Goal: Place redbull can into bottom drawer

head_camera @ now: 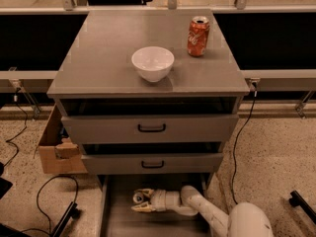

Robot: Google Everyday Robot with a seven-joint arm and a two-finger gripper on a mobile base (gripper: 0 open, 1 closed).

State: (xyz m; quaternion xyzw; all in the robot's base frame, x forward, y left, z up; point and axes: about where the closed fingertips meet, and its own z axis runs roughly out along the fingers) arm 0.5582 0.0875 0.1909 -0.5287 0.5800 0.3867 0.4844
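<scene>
The bottom drawer [122, 220] is pulled out below the two black-handled drawers, its flat grey floor showing. My gripper [140, 201] reaches into it from the right, low over the floor. Its two pale fingers sit above and below the redbull can [138, 198]. The can stands upright between them, and only its round silver end shows. The white arm [207, 214] comes in from the lower right.
A white bowl [152, 63] and an orange-red soda can [198, 36] stand on the cabinet top [98, 58]. A cardboard box [57, 149] sits on the floor to the left of the cabinet. Cables lie on the floor at the left and right.
</scene>
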